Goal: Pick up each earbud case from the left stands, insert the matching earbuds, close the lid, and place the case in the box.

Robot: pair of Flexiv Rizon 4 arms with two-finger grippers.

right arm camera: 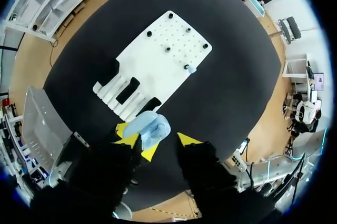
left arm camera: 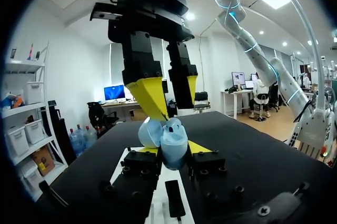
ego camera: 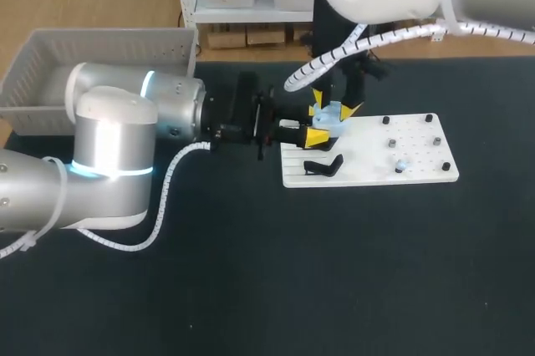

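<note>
left claw (left arm camera: 175, 149) clamps blue case (left arm camera: 172, 141) from both sides, above stand end of board (ego camera: 418, 143). lid (left arm camera: 149, 132) looks open. right claw (right arm camera: 164, 142) spread, holds nothing, one tip against lid.

risk: off-centre push twists case or slips it from clamp; lid shuts with only one bud inside.

count: one case, one earbud (right arm camera: 192, 69) on board, three black stands (right arm camera: 128, 90), one box (ego camera: 50, 55).
</note>
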